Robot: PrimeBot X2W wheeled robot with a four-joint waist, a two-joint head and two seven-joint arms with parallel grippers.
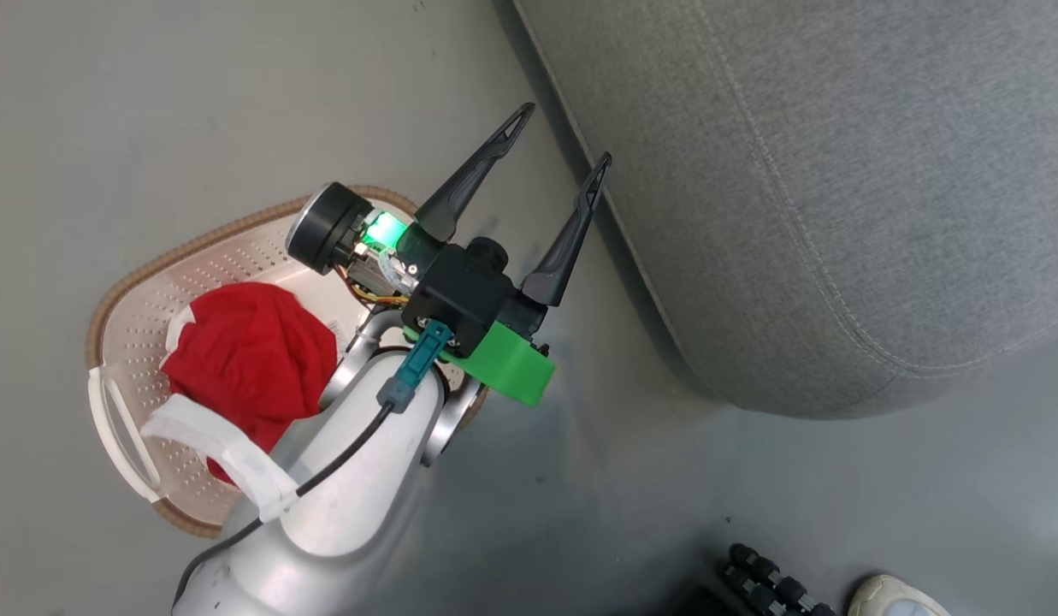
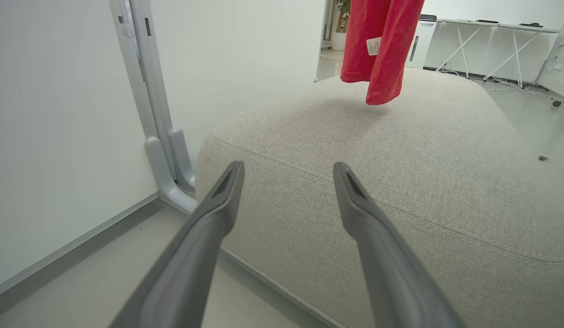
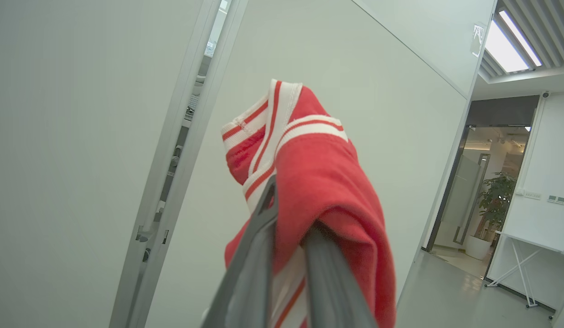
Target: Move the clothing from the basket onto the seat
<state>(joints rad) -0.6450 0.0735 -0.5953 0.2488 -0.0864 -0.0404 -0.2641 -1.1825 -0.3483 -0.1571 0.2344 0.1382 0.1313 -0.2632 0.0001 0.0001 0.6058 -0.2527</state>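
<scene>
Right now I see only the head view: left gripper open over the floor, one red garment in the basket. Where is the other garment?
Observer: The right gripper is shut on it: a red shirt with white striped trim, seen in the right wrist view.
Operator: Is it over the seat?
Observer: Yes. In the left wrist view it hangs above the seat, its lower edge seemingly apart from the fabric.
Operator: Any marking on it?
Observer: A small white label shows on the hanging cloth.
</scene>
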